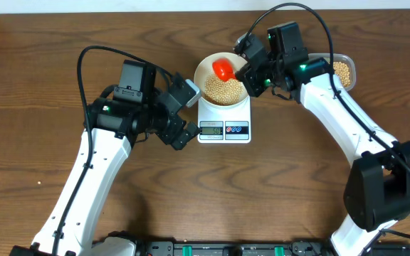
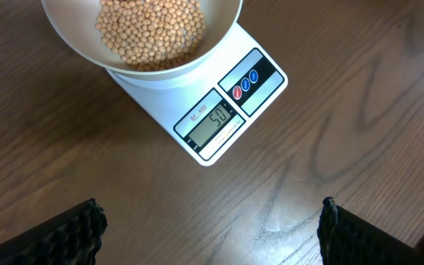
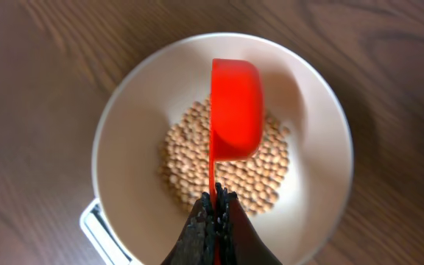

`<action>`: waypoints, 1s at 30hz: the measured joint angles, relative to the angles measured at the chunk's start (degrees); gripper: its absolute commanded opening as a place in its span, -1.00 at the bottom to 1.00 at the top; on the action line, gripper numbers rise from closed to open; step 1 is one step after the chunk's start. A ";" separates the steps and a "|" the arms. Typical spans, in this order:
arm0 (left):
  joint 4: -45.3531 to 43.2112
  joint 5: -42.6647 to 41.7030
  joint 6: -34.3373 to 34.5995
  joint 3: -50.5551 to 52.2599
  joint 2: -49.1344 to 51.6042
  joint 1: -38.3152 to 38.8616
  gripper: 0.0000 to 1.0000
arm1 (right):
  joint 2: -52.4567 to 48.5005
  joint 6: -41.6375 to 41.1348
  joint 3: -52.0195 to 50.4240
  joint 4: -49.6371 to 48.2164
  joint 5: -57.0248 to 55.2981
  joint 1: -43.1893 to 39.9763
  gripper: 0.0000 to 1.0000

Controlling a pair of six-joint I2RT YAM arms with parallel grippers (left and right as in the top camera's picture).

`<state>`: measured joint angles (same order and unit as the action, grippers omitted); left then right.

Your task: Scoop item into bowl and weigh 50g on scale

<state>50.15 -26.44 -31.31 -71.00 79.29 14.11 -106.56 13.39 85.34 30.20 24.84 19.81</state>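
1. the white bowl [image 1: 206, 70] sits on top of the scale [image 1: 224, 129], near the far middle of the wooden counter [image 1: 34, 107].
2. a heap of tan beans [image 3: 182, 158] lies in the bottom of the bowl, and its upper walls are bare.
3. the right jaws are shut tight on the thin handle of a red scoop [image 3: 235, 110]. the scoop's cup hangs over the beans, inside the bowl's rim. whether it touches them i cannot tell.
4. the left jaws stand wide open and hold nothing. their two dark fingers [image 2: 79, 232] show at the lower corners of the left wrist view, over bare wood.
5. in the overhead view the left jaws sit just to the left of the scale, apart from it.
6. the scale's grey display [image 2: 213, 121] shows 50, with a red button [image 2: 238, 91] and two blue buttons [image 2: 252, 76] beside it.
7. a clear tub [image 1: 344, 70] holding more beans stands at the far right, behind the right arm and well apart from the scale.
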 measured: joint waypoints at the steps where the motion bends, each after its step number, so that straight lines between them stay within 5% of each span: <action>1: 0.00 0.00 0.00 0.00 0.00 0.00 0.89 | 0.00 -0.42 0.00 -0.13 1.01 -0.20 -0.98; 22: 0.00 0.00 0.00 0.00 0.00 0.00 0.89 | 3.87 -7.98 0.31 4.50 30.10 -14.62 -0.98; 30: -0.04 0.00 0.00 0.00 0.00 0.00 0.89 | 4.35 5.01 0.92 23.39 38.03 -24.41 -0.98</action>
<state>50.11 -26.44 -31.31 -71.00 79.29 14.11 -102.21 18.39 86.26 53.58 62.87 -4.60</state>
